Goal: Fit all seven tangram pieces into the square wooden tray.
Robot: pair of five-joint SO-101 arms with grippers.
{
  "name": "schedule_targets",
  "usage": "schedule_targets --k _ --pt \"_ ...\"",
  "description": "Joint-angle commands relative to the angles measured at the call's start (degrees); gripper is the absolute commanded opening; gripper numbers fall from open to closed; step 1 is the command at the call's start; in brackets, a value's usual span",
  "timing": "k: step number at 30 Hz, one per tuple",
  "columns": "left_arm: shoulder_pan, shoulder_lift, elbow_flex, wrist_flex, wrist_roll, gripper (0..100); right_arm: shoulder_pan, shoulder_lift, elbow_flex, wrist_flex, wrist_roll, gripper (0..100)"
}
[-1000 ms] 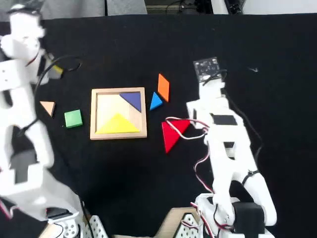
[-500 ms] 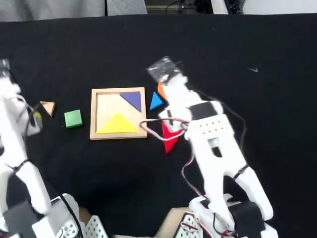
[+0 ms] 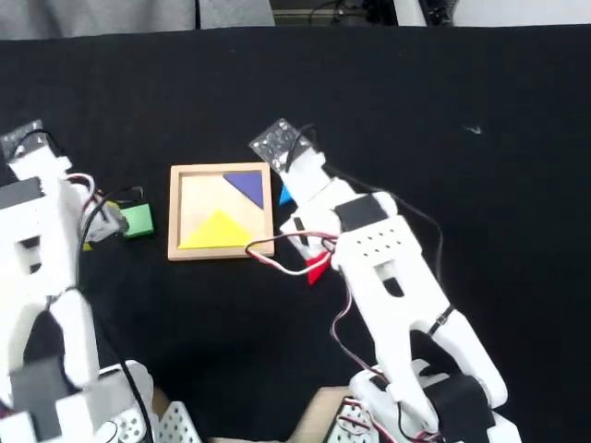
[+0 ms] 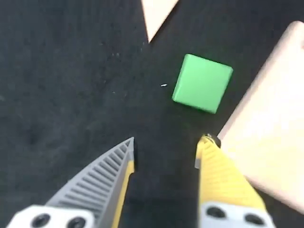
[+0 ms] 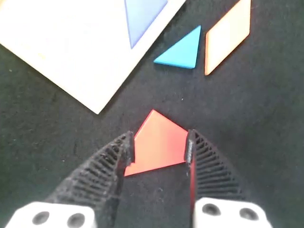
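On the bench (image 3: 443, 101) the square tray (image 3: 174, 214) sits left of centre. Inside it, a big triangle (image 3: 219, 231) lies against the front rim and a smaller triangle (image 3: 246, 185) sits in the rear right corner. Just left of the tray lies the square piece (image 3: 138, 221). The left gripper (image 4: 166, 142) is near it, jaws apart, and another triangle (image 4: 159, 14) lies near the square, not touching it. Right of the tray, a little triangle (image 5: 180, 50) lies just beside the parallelogram (image 5: 228, 35). Nearer the front, a loose large triangle (image 5: 156, 154) lies between the jaws of the right gripper (image 5: 158, 140), near the tray's front right corner.
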Motion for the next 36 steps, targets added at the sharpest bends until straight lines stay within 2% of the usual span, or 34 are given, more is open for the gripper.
schedule_targets --k 1,10,12,15,23,30,36 --pt "2.77 9.14 -6.02 -5.01 8.18 22 -0.79 -1.89 2.51 -4.92 0.18 18.3" --pt "3.56 26.46 -18.59 -4.92 6.42 22 -0.88 -1.89 4.88 -8.09 0.18 18.3" --pt "4.00 28.84 -20.88 -4.92 3.34 22 -0.88 -1.89 4.88 -8.09 0.18 18.3" --pt "4.97 30.33 -22.99 -4.92 -0.35 22 -0.88 -1.89 4.88 -8.09 0.26 18.3" --pt "7.34 31.12 -25.98 -5.10 -4.48 23 -0.88 -1.89 4.88 -8.09 0.26 18.3" --pt "7.25 37.10 -27.82 -4.84 -2.81 27 -0.88 -1.89 4.88 -8.09 0.26 18.3" --pt "5.49 40.62 -33.80 1.23 -1.14 27 -0.88 -1.89 4.97 -7.91 0.26 18.3"
